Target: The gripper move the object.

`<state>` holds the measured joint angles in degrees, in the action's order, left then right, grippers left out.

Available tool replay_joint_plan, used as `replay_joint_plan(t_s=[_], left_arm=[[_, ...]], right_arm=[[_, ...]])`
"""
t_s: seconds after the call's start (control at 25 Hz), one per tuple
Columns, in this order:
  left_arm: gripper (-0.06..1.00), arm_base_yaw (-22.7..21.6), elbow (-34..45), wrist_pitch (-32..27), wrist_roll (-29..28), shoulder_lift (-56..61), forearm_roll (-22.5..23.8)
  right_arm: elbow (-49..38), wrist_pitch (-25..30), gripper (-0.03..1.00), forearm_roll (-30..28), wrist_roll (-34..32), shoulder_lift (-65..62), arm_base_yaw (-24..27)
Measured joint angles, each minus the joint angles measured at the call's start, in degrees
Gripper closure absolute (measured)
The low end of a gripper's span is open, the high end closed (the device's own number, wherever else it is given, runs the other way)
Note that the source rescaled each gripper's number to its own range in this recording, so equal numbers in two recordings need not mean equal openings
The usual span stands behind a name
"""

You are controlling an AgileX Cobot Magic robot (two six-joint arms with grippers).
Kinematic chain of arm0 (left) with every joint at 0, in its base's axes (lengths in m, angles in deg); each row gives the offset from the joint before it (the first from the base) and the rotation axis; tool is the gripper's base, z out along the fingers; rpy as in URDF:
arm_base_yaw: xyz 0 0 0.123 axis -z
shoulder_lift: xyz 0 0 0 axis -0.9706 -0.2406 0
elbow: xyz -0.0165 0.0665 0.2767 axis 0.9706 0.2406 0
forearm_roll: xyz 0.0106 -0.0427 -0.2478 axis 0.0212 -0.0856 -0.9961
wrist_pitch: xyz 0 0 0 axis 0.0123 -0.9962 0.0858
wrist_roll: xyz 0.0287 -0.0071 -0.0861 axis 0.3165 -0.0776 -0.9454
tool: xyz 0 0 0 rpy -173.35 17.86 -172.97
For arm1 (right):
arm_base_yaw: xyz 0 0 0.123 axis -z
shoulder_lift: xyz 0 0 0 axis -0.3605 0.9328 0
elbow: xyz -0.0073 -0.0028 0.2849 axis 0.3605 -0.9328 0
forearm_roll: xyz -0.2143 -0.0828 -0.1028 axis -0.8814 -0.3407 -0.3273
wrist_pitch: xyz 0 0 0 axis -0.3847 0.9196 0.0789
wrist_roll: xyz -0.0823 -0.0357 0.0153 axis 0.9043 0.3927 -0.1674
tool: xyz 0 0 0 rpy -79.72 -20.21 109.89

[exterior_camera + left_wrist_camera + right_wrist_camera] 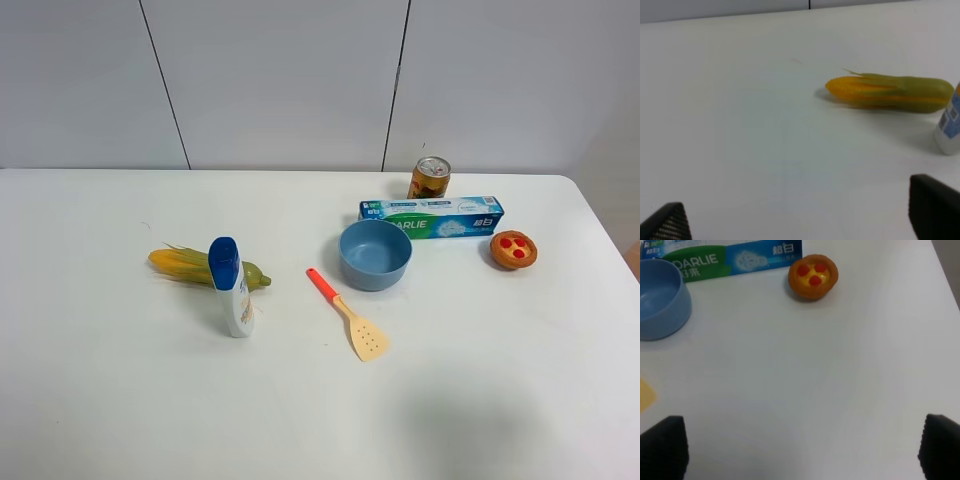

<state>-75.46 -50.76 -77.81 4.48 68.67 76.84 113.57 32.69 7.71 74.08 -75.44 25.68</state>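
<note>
The small orange-gold can [430, 178] with a silver top stands upright at the back of the white table, just behind a toothpaste box [432, 217]. It shows only in the exterior high view. Neither arm appears in that view. My left gripper [800, 220] is open and empty, with its black fingertips [932, 210] wide apart over bare table near the corn cob [890, 92]. My right gripper [801, 450] is open and empty, with its fingertips [662, 447] wide apart over bare table, short of the orange tart [813, 276].
A blue bowl [375, 254] sits in front of the toothpaste box [725, 257], with the tart [513, 249] to its right. An orange-handled spatula [347, 313] lies mid-table. A corn cob [190, 265] and an upright white bottle [230, 285] are on the left.
</note>
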Motion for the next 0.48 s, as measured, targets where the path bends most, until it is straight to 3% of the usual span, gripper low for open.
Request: replay_joint_plan(t_s=[0.48], left_arm=[[-0.06,0.00,0.00,0.00,0.00,0.00,0.00]], right_arm=[[0.00,-0.71,-0.03,-1.62,-0.66,0.00,-0.37]])
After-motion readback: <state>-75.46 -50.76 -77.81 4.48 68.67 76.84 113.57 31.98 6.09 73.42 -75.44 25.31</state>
